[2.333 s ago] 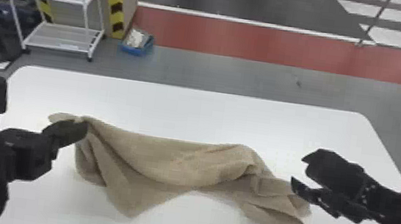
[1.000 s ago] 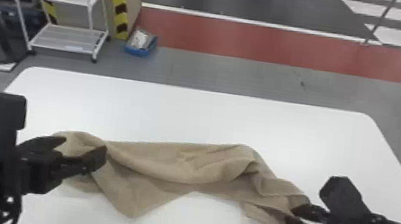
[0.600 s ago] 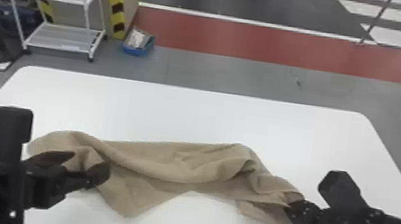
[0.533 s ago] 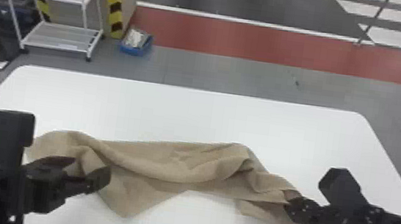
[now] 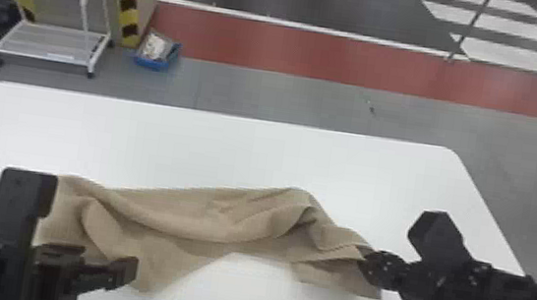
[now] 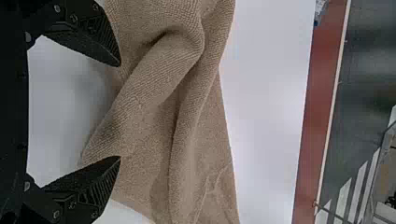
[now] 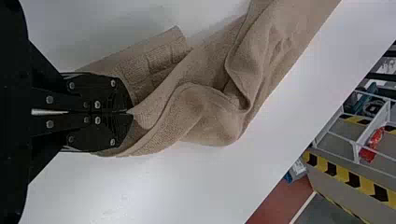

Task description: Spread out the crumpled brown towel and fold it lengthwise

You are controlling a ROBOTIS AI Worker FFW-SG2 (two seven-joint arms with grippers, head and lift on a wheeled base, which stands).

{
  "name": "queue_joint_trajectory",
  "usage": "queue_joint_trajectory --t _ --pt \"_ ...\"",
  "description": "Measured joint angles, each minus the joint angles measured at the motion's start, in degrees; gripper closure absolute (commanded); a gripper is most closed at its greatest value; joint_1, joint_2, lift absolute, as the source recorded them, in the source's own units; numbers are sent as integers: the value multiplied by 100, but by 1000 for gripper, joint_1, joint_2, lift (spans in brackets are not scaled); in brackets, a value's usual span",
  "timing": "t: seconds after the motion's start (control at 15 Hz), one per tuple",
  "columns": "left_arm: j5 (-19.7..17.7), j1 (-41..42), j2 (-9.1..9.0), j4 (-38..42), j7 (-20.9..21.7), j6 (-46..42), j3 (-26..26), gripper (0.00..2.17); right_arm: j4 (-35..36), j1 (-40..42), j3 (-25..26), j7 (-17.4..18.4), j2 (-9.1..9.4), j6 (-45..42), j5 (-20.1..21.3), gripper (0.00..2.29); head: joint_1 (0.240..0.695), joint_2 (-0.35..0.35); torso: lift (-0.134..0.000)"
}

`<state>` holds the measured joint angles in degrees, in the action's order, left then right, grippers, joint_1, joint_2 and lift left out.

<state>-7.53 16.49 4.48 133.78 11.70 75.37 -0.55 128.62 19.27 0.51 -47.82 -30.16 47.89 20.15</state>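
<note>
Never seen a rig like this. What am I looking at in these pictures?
It's a robot working at a white table. The head view looks forward and down from its head: the left arm comes in on the left, the right arm on the right. Each wrist view comes from a camera on that arm's wrist and is turned on its side, so upright things appear to lie down.

On the table lies a brown towel, still rumpled and folded over itself. The left claw is open at the towel's left part, holding nothing. The right claw is closed at the right end and seems to pinch the cloth.

Behind the table stand a white shelf cart and a blue box on the floor.
</note>
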Motion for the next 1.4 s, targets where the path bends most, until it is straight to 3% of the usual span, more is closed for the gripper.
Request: queue_joint_trajectory --t 0.33,0.4,0.53,0.73,1.07,1.4 --pt "15 -191 -1 -178 -281 18 173 215 65 23 -15 -52 23 80 18 1663 695 -142 -124" --pt "18 -223 -1 -211 -305 18 224 316 67 24 -13 -52 26 84 23 1659 695 -146 -124" --pt "23 -259 -6 -243 -311 18 318 741 67 27 -8 -52 27 84 41 1663 695 -156 -124" --pt "44 -396 -2 -345 -294 29 374 1774 72 33 7 -52 36 83 51 1663 695 -164 -124" --pt "118 -361 44 -155 -110 277 134 1801 5 82 79 -56 -90 -173 362 1659 695 -159 -124" --pt "82 -618 60 328 524 1324 -645 1798 -239 26 110 56 -682 -415 1402 1659 695 -199 -124"
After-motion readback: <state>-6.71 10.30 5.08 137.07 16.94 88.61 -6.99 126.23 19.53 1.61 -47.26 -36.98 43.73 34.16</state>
